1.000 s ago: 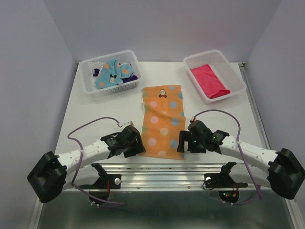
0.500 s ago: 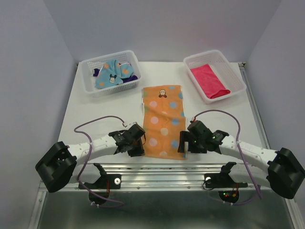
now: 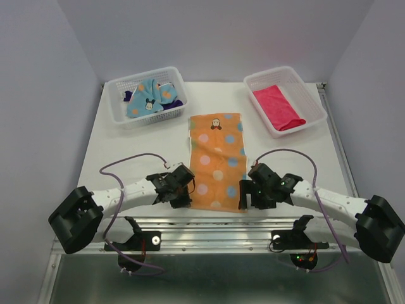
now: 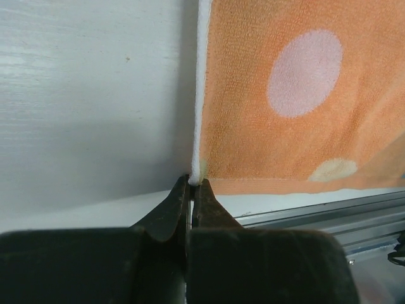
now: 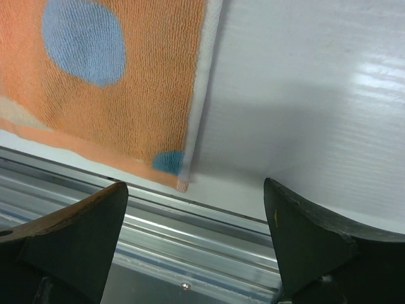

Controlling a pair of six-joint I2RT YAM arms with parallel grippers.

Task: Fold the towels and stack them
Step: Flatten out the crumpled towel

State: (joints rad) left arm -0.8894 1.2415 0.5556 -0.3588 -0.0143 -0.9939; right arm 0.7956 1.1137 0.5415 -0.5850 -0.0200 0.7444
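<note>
An orange towel (image 3: pixel 216 161) with pale and blue spots lies flat in the middle of the table, its long side running away from me. My left gripper (image 3: pixel 183 201) is at its near left corner, and the left wrist view shows the gripper (image 4: pixel 192 183) shut on the white edge of that corner of the towel (image 4: pixel 285 126). My right gripper (image 3: pixel 243 197) hovers at the near right corner. In the right wrist view the gripper (image 5: pixel 195 183) stands open, with the towel's corner (image 5: pixel 183 183) between its fingers and touching neither. A pink-red towel (image 3: pixel 278 106) lies folded in the right basket. Light blue (image 3: pixel 147 98) and dark purple (image 3: pixel 176 102) towels are bunched in the left basket.
Two white perforated baskets stand at the back, one on the left (image 3: pixel 114 109) and one on the right (image 3: pixel 314 106). An aluminium rail (image 3: pixel 215 223) runs along the table's near edge, just below the towel's near hem.
My left gripper slid to the towel's near left corner and shut on it. My right gripper shifted a little toward the near right corner, its fingers still wide apart.
</note>
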